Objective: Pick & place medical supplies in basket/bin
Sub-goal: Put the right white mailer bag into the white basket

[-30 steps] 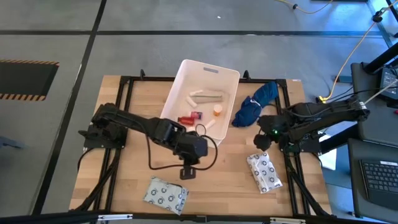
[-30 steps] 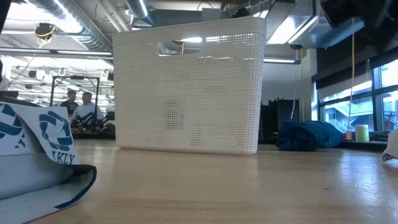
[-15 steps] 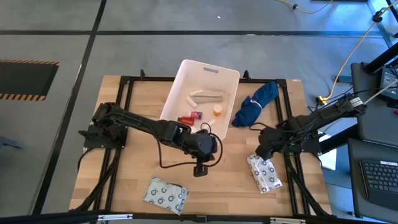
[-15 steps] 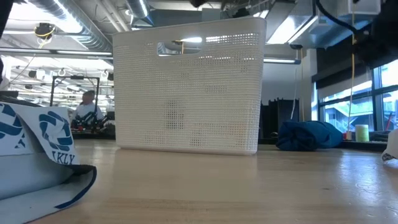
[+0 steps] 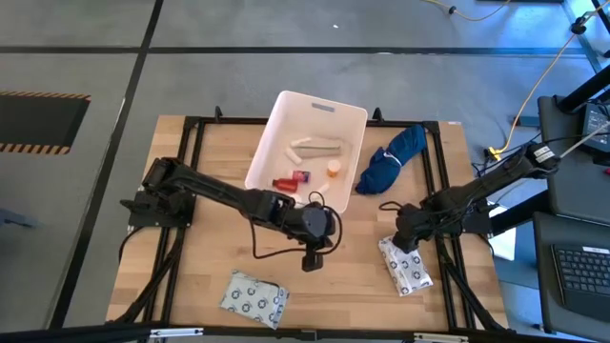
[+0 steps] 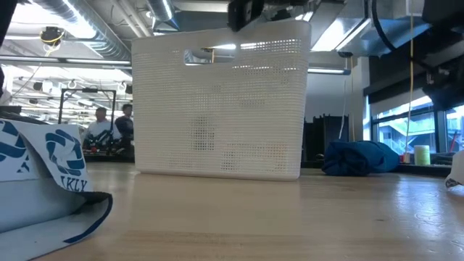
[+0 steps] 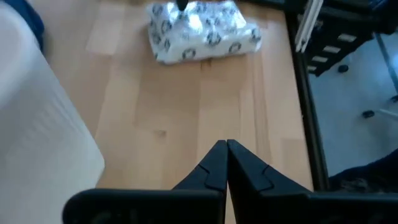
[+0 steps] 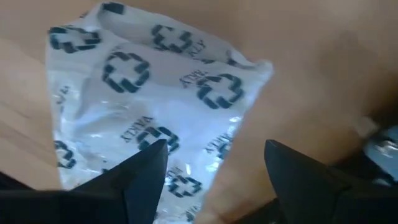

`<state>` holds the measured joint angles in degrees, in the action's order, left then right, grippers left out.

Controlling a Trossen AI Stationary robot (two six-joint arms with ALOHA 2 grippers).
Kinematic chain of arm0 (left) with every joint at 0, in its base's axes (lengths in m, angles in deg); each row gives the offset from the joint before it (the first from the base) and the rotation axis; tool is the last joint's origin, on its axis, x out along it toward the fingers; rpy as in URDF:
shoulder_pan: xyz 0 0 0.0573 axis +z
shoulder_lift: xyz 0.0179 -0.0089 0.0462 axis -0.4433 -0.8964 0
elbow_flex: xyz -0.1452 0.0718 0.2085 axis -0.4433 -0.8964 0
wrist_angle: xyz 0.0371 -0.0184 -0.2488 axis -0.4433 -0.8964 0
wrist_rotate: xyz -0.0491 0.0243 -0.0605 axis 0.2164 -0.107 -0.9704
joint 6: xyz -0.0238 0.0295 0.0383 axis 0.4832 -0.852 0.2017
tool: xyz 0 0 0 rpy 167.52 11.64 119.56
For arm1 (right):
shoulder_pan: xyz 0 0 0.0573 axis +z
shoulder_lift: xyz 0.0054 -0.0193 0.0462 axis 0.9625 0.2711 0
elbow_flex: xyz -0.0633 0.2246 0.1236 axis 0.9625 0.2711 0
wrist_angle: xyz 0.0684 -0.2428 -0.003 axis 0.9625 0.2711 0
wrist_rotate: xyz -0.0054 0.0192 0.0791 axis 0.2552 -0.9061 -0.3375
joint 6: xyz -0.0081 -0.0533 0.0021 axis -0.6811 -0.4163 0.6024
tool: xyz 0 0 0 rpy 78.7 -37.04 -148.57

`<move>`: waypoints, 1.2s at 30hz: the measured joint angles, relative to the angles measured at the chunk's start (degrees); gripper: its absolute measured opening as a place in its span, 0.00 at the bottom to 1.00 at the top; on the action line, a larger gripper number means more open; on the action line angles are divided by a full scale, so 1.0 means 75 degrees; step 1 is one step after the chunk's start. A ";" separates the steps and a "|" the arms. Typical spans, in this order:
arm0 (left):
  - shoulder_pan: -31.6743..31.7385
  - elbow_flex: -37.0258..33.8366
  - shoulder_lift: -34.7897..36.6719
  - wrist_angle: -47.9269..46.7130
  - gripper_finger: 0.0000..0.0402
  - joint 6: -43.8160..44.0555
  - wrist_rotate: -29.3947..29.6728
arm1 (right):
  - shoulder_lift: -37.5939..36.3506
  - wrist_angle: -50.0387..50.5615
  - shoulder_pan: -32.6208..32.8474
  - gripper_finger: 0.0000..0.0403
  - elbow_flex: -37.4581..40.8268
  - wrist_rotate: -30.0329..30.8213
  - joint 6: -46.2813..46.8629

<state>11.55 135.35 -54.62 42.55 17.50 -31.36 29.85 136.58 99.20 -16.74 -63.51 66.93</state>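
Note:
The white tub stands at the table's far middle, a tall perforated wall in the low view. In it lie a beige roll, a red vial and an orange vial. One dotted packet lies near the right edge, another near the near edge. My right gripper hovers open over the right packet's far end, its fingers on either side of one edge; no touch shows. My left gripper is shut above bare wood beside the tub's near corner.
A dark blue cloth bundle lies right of the tub, also in the low view. The near packet stands close to the low camera. Black frame rails run along the table's sides. People sit in the room beyond.
My right gripper has moved toward the near edge and down, from beside the blue bundle to just above the right packet. My left gripper has shifted a little toward the table's right, in front of the tub's near corner. The packets and the tub have stayed put.

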 joint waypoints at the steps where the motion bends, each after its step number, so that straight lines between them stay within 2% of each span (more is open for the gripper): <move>1: -0.0006 -0.0067 -0.0001 0.0018 0.00 0.0066 -0.0001 | 0.0000 -0.0177 0.0006 0.67 0.0066 0.0000 -0.0003; 10: -0.0003 -0.0494 -0.0001 0.0357 0.01 0.0356 0.0002 | -0.0036 -0.1892 0.0003 0.67 0.0821 -0.0120 -0.0081; 17: 0.0000 -0.0499 -0.0001 0.0385 0.00 0.0359 0.0001 | -0.0050 -0.2712 0.0000 0.67 0.1272 -0.0059 -0.0995; 20: 0.0000 -0.0499 -0.0001 0.0383 0.01 0.0354 0.0002 | -0.0036 -0.2997 0.0008 0.67 0.1306 0.0252 -0.1027; 26: 0.0000 -0.0499 -0.0001 0.0383 0.01 0.0347 0.0124 | 0.0082 -0.3272 0.0005 0.67 0.1321 0.1527 -0.0570; 33: 0.0000 -0.0499 -0.0001 0.0383 0.01 0.0347 0.0134 | 0.0239 -0.4168 -0.0015 0.66 0.1651 0.1483 -0.0360; 36: 0.0000 -0.0499 -0.0001 0.0383 0.00 0.0347 0.0140 | 0.0248 -0.4365 -0.0015 0.62 0.1712 0.1527 -0.0393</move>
<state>11.55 131.60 -54.63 45.42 20.10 -30.31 31.71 103.84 99.09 -3.90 -52.06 63.98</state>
